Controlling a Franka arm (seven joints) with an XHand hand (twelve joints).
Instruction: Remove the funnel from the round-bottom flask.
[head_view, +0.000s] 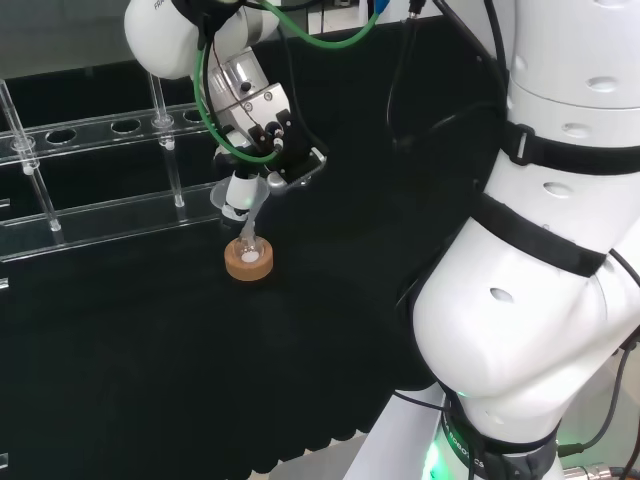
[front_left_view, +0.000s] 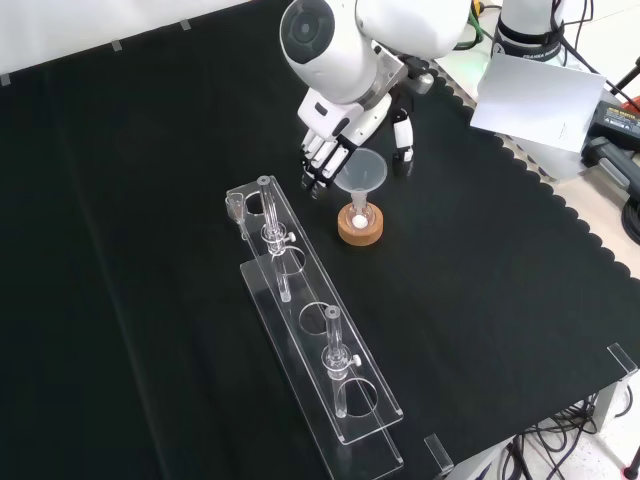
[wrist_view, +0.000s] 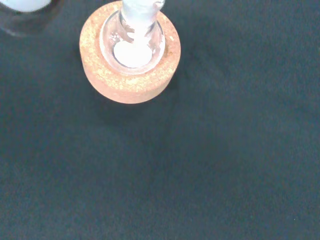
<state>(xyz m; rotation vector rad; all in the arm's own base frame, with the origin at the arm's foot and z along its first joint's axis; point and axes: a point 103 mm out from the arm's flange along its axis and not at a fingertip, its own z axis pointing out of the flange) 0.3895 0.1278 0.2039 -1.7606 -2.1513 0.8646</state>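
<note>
A clear funnel (front_left_view: 360, 171) sits in the neck of a small round-bottom flask (front_left_view: 359, 212) that rests on a cork ring (front_left_view: 360, 232). White matter lies in the flask's bottom (wrist_view: 132, 52). The hand (front_left_view: 335, 125) hangs just over the funnel, with its fingers (front_left_view: 320, 165) pointing down on the funnel's left in the front view and the thumb (front_left_view: 402, 136) on the far right side. The fingers look nearly straight, and I cannot tell whether they touch the rim. In the head view the hand (head_view: 262, 135) is above the funnel (head_view: 236, 196), the flask (head_view: 248, 246) and the cork ring (head_view: 248, 262).
A long clear rack (front_left_view: 318, 345) with glass tubes lies close to the flask, on its left in the front view. In the head view the rack (head_view: 90, 175) runs along the far left. Papers and cables (front_left_view: 540, 95) lie beyond the cloth's scalloped edge.
</note>
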